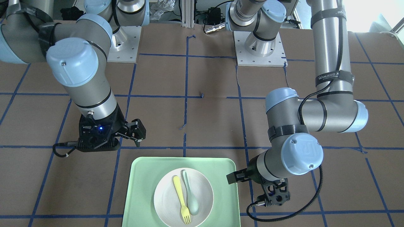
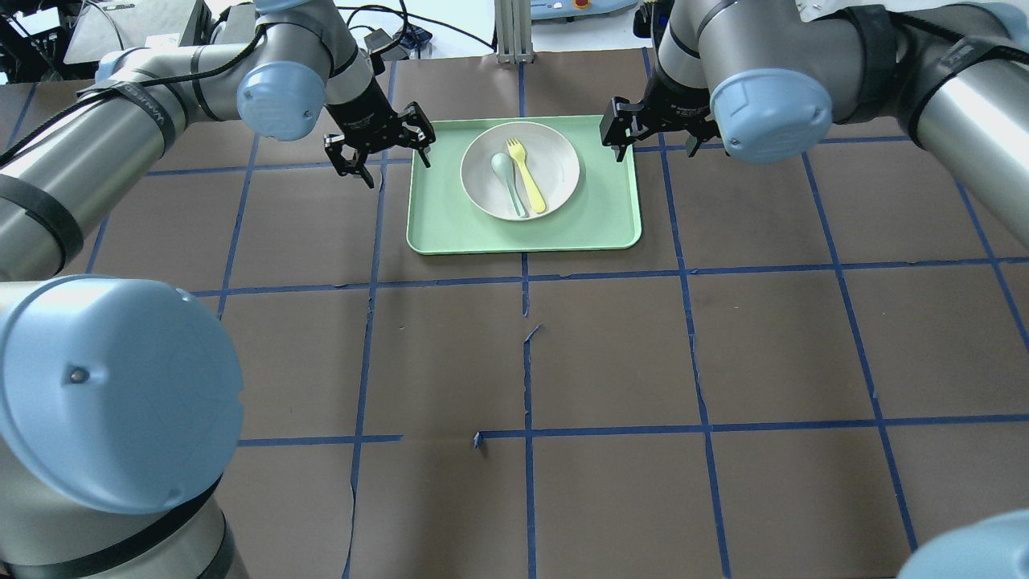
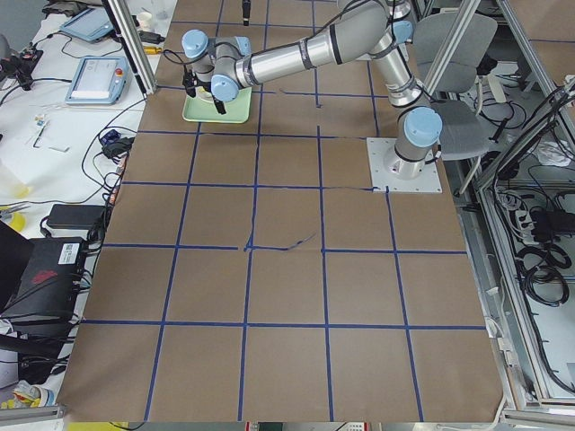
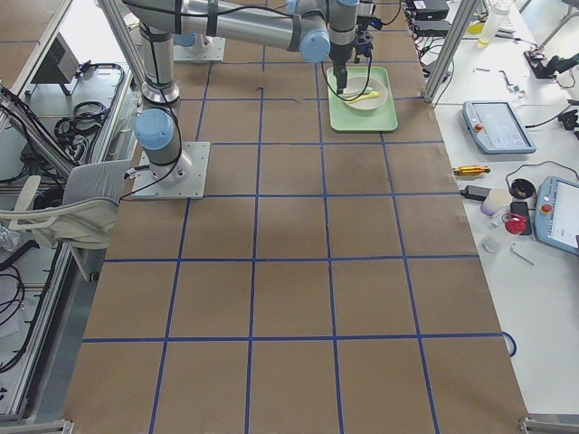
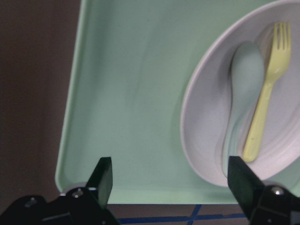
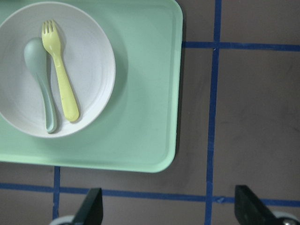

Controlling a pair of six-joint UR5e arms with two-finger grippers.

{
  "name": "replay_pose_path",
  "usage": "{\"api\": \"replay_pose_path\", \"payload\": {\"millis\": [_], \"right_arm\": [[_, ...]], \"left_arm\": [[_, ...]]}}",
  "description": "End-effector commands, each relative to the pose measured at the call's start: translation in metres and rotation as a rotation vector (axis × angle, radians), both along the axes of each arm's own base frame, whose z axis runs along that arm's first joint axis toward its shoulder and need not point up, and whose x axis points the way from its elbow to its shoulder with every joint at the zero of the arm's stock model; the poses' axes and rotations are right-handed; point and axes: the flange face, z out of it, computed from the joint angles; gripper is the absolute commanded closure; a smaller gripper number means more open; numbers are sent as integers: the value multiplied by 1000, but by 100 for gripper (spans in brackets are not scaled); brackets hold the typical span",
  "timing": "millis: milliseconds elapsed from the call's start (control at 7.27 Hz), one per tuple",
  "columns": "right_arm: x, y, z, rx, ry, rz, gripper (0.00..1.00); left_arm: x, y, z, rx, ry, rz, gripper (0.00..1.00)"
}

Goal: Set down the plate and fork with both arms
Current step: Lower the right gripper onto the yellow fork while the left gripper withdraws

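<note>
The white plate sits on the light-green tray at the table's far side. On the plate lie the pale yellow fork and a grey-green spoon, side by side. My left gripper is open and empty, above the tray's left near corner. My right gripper is open and empty, beside the tray's right near corner. In the left wrist view my open gripper hangs over the tray, with the plate and fork to the right. In the right wrist view the fork lies on the plate.
The table is brown paper with a blue tape grid. The arm bases stand at the robot's edge. Beyond the table's far end lie tablets and cables.
</note>
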Motion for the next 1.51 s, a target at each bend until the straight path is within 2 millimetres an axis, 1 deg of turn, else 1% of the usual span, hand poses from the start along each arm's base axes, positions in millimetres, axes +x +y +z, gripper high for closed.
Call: {"api": "replay_pose_path", "payload": {"millis": [0,138,275,412,550,688,825,962,1238,1375], "right_arm": [[37,-50,-20,-50,-4,64,5],[66,-64,-40,-38,-4,98,23],[75,-70,-60,-22,-6,105,29],[77,-74,-78,-1,-1,112,30],[81,-81,-87,-22,-14,113,37],[90,-90,-109,-15,-31,120,38],[97,-95,-112,-19,-31,129,38],[100,-96,-124,-5,-31,129,52],[109,-101,-134,-6,-34,137,57],[120,-98,-142,3,-33,149,57]], "left_arm": [[65,21,30,-8,-52,-41,0],[70,33,39,-3,-50,-31,0],[71,42,41,8,-56,-31,0],[71,48,43,12,-58,-29,0],[71,54,39,24,-55,-30,0],[66,61,34,34,-52,-36,0],[65,66,30,45,-51,-38,0],[65,69,23,49,-46,-36,0],[66,68,21,31,-51,-36,0],[65,70,21,33,-51,-36,0]]}}
